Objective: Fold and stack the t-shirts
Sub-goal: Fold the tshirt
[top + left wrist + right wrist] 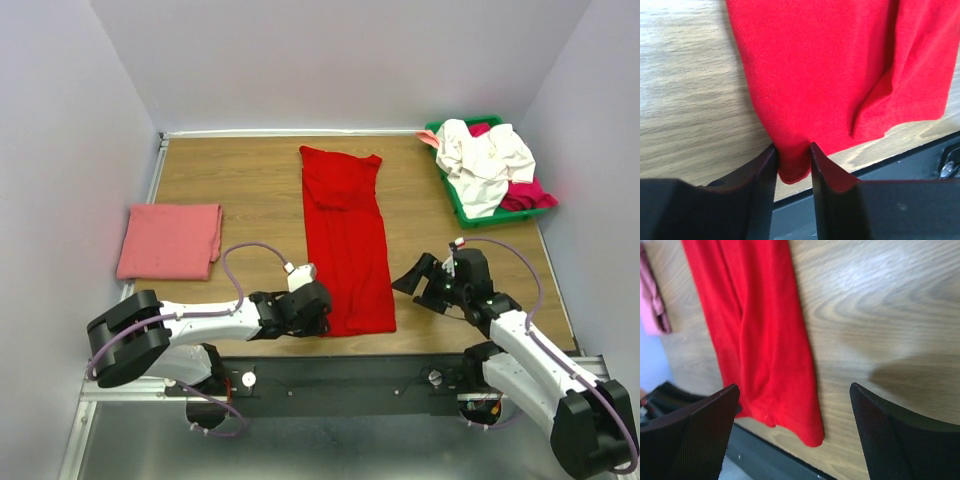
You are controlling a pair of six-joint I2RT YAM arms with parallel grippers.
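Your left hand is closing on the lower left corner of the red t-shirt, which lies as a long strip down the middle of the table. Your right hand hangs spread wide and holds nothing, just right of the strip's lower end. The salmon-pink folded t-shirt lies at centre left. A white t-shirt and a magenta t-shirt are heaped in the green tray at upper right.

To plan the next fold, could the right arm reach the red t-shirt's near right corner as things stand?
Probably yes: the right end effector is open beside the red t-shirt, with only bare table between.
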